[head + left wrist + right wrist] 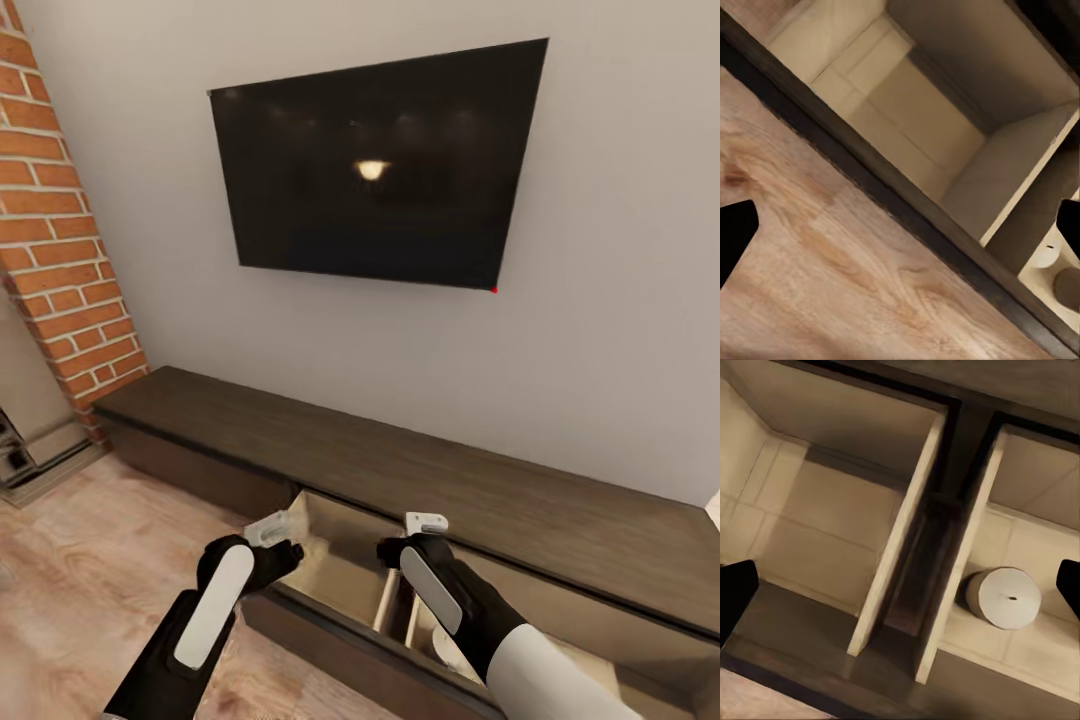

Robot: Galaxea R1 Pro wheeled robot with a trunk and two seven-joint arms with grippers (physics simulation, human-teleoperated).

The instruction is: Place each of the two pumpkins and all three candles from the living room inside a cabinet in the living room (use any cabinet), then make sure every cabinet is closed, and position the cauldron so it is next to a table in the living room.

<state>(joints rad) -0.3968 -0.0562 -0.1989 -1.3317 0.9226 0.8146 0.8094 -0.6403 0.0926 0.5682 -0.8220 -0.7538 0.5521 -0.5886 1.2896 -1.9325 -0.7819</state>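
Our left gripper (268, 533) and right gripper (425, 527) both hang with fingers spread wide, holding and touching nothing. Each hovers over the cabinet (420, 480), whose two drawers stand pulled open. Below the right gripper, a candle (1005, 598) stands upright on the beige floor of the right-hand drawer; the drawer under the left gripper lies bare beside it.

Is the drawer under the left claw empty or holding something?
Empty: the left drawer shows only its bare beige floor. The candle lies in the neighbouring drawer.
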